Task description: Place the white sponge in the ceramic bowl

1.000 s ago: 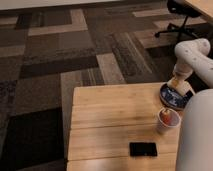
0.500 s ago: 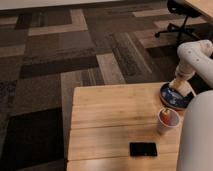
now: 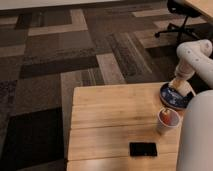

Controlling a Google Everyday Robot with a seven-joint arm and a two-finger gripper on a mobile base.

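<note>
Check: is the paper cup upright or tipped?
Upright: the paper cup stands mouth-up on the table. The tool is over the ceramic bowl.

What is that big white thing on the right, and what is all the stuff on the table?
The white thing is a robot's arm. It bends down to a claw at its tip, which is right over a dark blue bowl at the far right edge of the wooden table. There is only one view, taken from above and looking down at the table and the carpet. Something pale, probably the white sponge the robot has to put in the bowl, sits at the claw, in or just above the bowl. I cannot tell whether the claw is holding it. Nearer to us stands a paper cup, and a black phone lies flat near the front edge. An office chair is far back.
</note>
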